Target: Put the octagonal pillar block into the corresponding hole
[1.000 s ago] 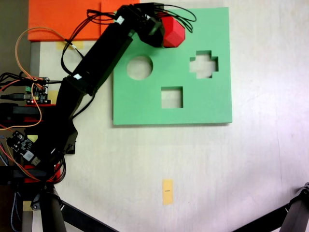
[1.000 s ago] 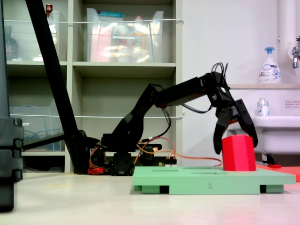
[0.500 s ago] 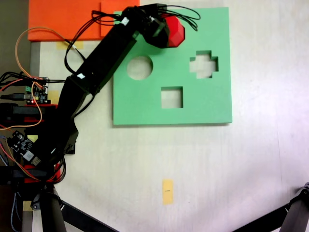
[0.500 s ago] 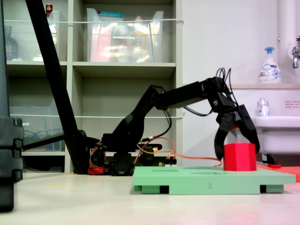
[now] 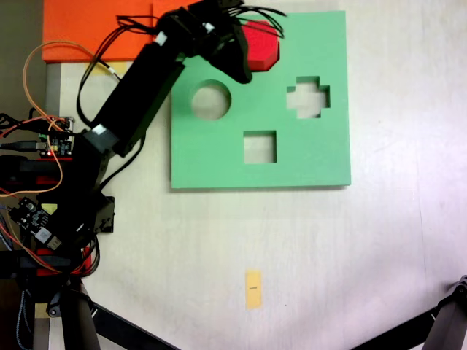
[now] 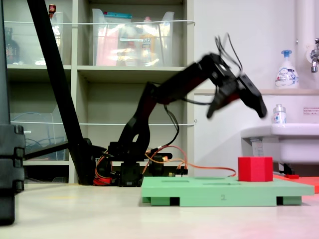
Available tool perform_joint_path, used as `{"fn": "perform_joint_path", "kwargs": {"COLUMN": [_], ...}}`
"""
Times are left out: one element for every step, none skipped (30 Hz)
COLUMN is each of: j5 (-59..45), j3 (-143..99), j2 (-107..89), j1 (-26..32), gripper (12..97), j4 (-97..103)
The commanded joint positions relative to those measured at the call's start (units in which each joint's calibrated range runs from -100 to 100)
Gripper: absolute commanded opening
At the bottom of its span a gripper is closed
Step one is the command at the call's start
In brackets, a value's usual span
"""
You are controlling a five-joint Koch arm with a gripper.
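at the far edge of the flat green square foam board, as the fixed view from above shows it, the small bright red foam octagonal pillar block sits in its eight-sided cutout, the corresponding hole. its lower part is sunk out of sight, and in the low side-on fixed view the block stands upright with a good part of its height proud of the board's top face. whether it is pressed fully home cannot be told from either view.

the black gripper hangs well above the block, apart from it, its two jaws spread wide and grasping nothing. from above, the gripper overlaps the block's left side, but the side view makes plain there is clear air between them.

the task looks essentially done, so the risks are small ones. if the block is only wedged in the foam, not seated, it could tilt or spring up a little. a low sweep of the arm across the board could clip the protruding top and lever it out. the loose wires looping over the wrist could also catch on something as the arm folds away.

the round cutout, square cutout and cross-shaped cutout stand vacant.
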Motion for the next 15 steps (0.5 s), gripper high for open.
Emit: {"fn": "perform_joint_path", "kwargs": {"j5": [-9.6,-12.9,-16.8,-22.0,-27.4,-32.4,-35.9,-37.1,-38.0,-39.7,-41.4,-42.5,-43.5,-44.9,-46.1], "j3": [2.2,2.2,2.1,2.1,2.0,2.0,2.0,2.0,2.0,1.9,1.9,1.9,1.8,0.4,-1.6], "j2": [-18.5,-23.6,-28.3,-32.6,-36.6,-40.6,-44.4,-47.3,-49.3,-51.1,-52.2,-52.3,-52.2,-52.5,-53.3], "j1": [-1.8,-2.1,-2.9,-4.2,-5.8,-8.1,-10.1,-11.9,-14.2,-16.5,-18.4,-20.4,-21.9,-22.9,-24.1], "gripper": [87.5,87.5,87.5,87.3,84.2,77.6,70.5,67.0,63.6,60.1,58.3,57.0,56.8,57.0,56.8], "j4": [-8.1,-9.6,-10.6,-11.1,-11.6,-11.6,-11.3,-10.4,-9.7,-9.7,-9.7,-9.7,-9.7,-9.7,-9.6]}}
